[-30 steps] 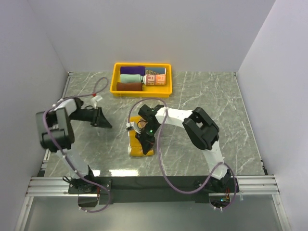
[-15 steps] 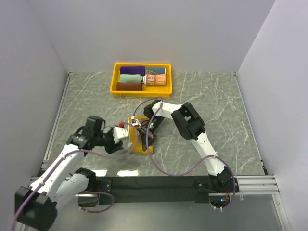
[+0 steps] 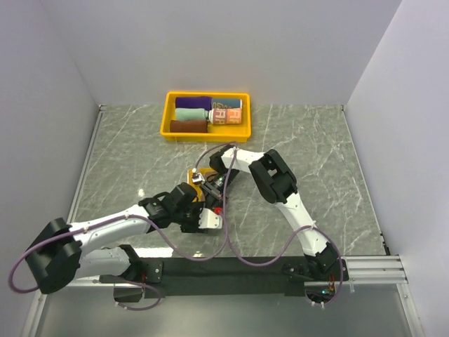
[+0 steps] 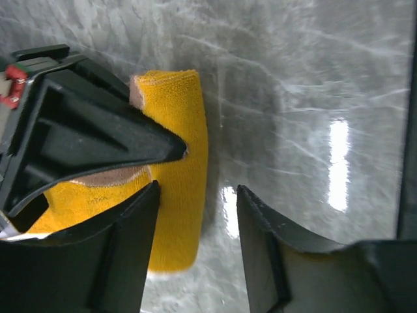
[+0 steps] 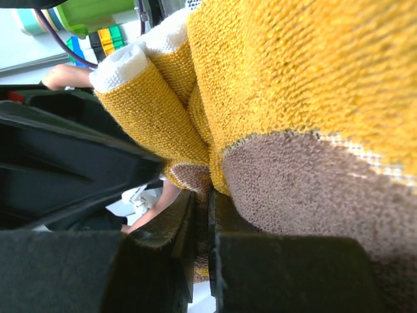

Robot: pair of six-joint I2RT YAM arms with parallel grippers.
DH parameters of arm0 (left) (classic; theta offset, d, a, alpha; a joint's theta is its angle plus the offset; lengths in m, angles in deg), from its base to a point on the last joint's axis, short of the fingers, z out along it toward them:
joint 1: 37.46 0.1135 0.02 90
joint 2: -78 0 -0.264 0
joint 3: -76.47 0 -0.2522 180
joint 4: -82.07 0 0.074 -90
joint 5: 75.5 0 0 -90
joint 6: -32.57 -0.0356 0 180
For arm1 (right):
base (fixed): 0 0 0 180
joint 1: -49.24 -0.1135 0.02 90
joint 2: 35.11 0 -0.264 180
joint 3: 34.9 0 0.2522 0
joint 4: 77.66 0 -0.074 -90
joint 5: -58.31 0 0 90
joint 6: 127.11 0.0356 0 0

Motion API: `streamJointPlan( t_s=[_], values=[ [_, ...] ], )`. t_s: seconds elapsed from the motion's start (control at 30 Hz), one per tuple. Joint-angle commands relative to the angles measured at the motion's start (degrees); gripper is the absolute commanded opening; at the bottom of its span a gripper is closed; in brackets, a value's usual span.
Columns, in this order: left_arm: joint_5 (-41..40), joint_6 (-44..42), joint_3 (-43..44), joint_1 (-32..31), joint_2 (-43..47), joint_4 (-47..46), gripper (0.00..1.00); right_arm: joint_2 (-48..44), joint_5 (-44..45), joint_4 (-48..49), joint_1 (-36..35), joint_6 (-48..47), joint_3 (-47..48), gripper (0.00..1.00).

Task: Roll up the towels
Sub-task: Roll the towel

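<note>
Right pincer [image 5: 208, 218] is clamped nearly closed on the yellow-and-brown towel [image 5: 293, 98]. Left pincer [image 4: 197, 192] stands open, holding nothing, its jaws straddling the towel's edge on the counter [image 4: 306, 98].

The top view is bright and even, lit from above, with only faint soft shadows. The glossy table [image 3: 330, 154] shows pale glare along its near edge. In the left wrist view 2 white reflections lie on it, and the dark fingers [image 4: 124, 254] near the lens look soft. In the right wrist view the loops of the towel [image 5: 293, 72] are sharp, the black fingers [image 5: 85, 267] below are blurred, and the upper left corner is overexposed.
</note>
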Motion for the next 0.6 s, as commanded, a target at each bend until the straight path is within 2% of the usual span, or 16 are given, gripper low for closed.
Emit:
streamJointPlan(
  t_s=[0.0,0.13,0.23,0.27,0.37,0.47,0.57],
  values=[
    [-5.5,-0.15,1.85,-1.19,-4.03,-5.05,0.55,3.22,6.19,4.46,0.39,0.68,0.38,0.0],
    [-9.63,1.26,0.45,-1.11,-7.12,-6.2,0.51,2.34,6.37,5.34,0.57,1.3,-0.49,0.0],
    [-9.38,1.26,0.09,-1.19,-8.44,-3.93,0.33,2.25,6.28,5.08,0.83,1.65,-0.5,0.0],
    [-8.76,1.52,0.18,-1.19,-8.71,-3.04,0.23,2.08,6.28,5.08,0.83,2.08,-0.5,0.0],
    [-5.18,1.96,1.23,-1.11,-10.2,2.91,0.09,-0.2,6.55,5.78,1.8,2.61,-1.46,0.01],
    [2.54,0.91,3.25,1.78,-11.78,9.93,0.01,-5.2,6.81,6.48,3.38,3.57,-3.29,0.11],
    [7.32,-1.02,6.15,4.07,-13.8,15.06,0.01,-11.97,7.69,12.71,5.66,8.13,-7.94,0.22]
  ],
)
